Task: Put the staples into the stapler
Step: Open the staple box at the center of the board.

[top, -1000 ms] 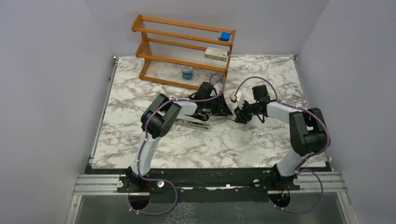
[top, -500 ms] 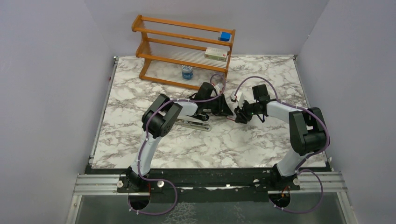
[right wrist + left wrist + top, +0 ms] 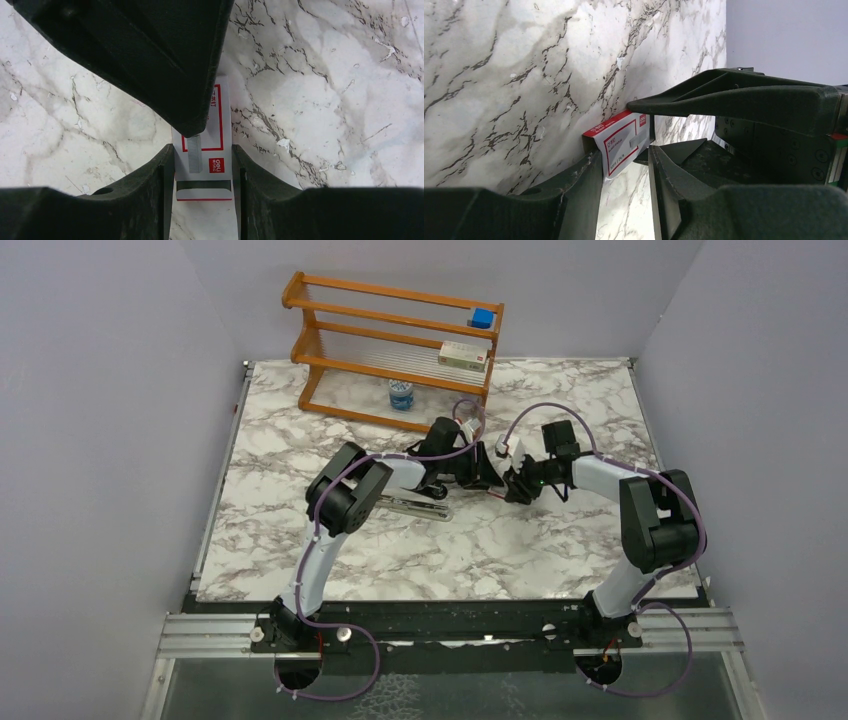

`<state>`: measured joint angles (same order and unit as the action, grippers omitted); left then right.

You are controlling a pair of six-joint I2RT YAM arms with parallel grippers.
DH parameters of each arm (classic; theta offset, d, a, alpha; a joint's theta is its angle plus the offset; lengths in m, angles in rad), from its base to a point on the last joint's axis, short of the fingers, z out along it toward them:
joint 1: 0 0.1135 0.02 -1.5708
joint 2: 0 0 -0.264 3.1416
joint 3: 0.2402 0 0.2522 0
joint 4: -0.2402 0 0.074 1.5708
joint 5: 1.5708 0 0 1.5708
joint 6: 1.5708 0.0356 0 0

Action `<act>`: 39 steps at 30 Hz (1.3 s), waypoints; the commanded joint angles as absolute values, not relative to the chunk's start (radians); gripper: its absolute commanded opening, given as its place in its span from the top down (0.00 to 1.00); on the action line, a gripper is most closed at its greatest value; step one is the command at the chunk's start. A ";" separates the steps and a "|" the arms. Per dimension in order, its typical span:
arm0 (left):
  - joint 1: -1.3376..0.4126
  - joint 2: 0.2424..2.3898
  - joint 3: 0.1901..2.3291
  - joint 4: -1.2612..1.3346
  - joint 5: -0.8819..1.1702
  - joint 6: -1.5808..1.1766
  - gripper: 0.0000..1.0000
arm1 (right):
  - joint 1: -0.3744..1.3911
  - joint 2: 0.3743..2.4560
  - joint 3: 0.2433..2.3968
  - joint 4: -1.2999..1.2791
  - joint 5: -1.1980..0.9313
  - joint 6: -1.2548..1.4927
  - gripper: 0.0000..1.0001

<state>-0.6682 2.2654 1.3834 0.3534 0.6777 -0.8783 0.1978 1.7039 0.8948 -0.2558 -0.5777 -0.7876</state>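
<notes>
**Both grippers meet at staple box, stapler lies apart on table**

Right gripper (image 3: 201, 148) is closed on the small red-and-white box (image 3: 221, 112): in the right wrist view its fingers (image 3: 165, 175) press the two long sides and the box sits square between them, printed face up. Box is held just above the marble table (image 3: 290, 470), mid-table, right of centre.

Staples (image 3: 194, 154): one short grey strip lies lengthwise on the box's top face, left of the red logo. A dark slot runs across the face just below it.

Left gripper (image 3: 621, 151) comes in from the opposite side, nose to nose with the right one. Jaws stand narrowly apart. In the left wrist view an end of the box sits in the gap, against one finger, with bare marble showing beside the other, so no clamp on the box. In the right wrist view one left finger reaches over the box and its tip sits right at the far end of the strip; can't tell if it touches.

Stapler (image 3: 420, 506): flat on the table, partly under the left arm, left of both grippers and not touching either. Can't tell from the top view if it is hinged open.

Wooden rack (image 3: 400, 340) stands at the back edge.
</notes>
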 commanded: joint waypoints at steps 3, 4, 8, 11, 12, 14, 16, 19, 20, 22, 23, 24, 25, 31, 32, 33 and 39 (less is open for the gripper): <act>-0.739 2.301 1.385 0.400 0.779 -0.911 0.60 | 0.199 1.768 0.888 -0.308 -0.543 -0.796 0.71; -0.741 2.301 1.384 0.407 0.780 -0.914 0.60 | 0.199 1.768 0.889 -0.309 -0.543 -0.796 0.71; -0.746 2.301 1.384 0.430 0.789 -0.926 0.60 | 0.199 1.771 0.893 -0.312 -0.544 -0.796 0.71; -0.751 2.303 1.385 0.439 0.796 -0.929 0.60 | 0.198 1.771 0.895 -0.313 -0.546 -0.795 0.71; -0.752 2.302 1.384 0.441 0.797 -0.931 0.60 | 0.199 1.770 0.896 -0.313 -0.548 -0.795 0.71; -0.756 2.303 1.381 0.443 0.798 -0.931 0.60 | 0.199 1.772 0.898 -0.314 -0.550 -0.793 0.71; -0.754 2.301 1.369 0.446 0.792 -0.933 0.60 | 0.199 1.772 0.901 -0.317 -0.554 -0.793 0.71; -0.737 2.288 1.337 0.448 0.777 -0.938 0.60 | 0.199 1.771 0.897 -0.316 -0.554 -0.793 0.71; -0.727 2.281 1.323 0.448 0.774 -0.939 0.60 | 0.199 1.768 0.895 -0.315 -0.554 -0.793 0.71; -0.707 2.267 1.309 0.448 0.766 -0.939 0.60 | 0.199 1.767 0.893 -0.313 -0.553 -0.793 0.71; -0.695 2.259 1.303 0.449 0.761 -0.938 0.60 | 0.199 1.766 0.893 -0.313 -0.553 -0.794 0.71; -0.683 2.250 1.298 0.448 0.757 -0.937 0.60 | 0.199 1.766 0.893 -0.313 -0.554 -0.795 0.71; -0.670 2.243 1.293 0.448 0.756 -0.937 0.60 | 0.199 1.766 0.893 -0.313 -0.552 -0.795 0.71; -0.592 2.204 1.276 0.448 0.751 -0.932 0.55 | 0.199 1.763 0.887 -0.313 -0.549 -0.801 0.70; -0.577 2.202 1.278 0.448 0.757 -0.932 0.55 | 0.199 1.763 0.887 -0.313 -0.549 -0.800 0.70; -0.567 2.200 1.281 0.447 0.760 -0.932 0.55 | 0.199 1.763 0.887 -0.313 -0.548 -0.800 0.70; -0.520 2.171 1.298 0.338 0.737 -0.872 0.55 | 0.199 1.762 0.891 -0.314 -0.560 -0.794 0.67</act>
<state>-0.5468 2.2402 1.2854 0.4519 0.7372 -0.9371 0.1955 1.7130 0.9119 -0.2768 -0.5789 -0.7971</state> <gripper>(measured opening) 0.452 0.434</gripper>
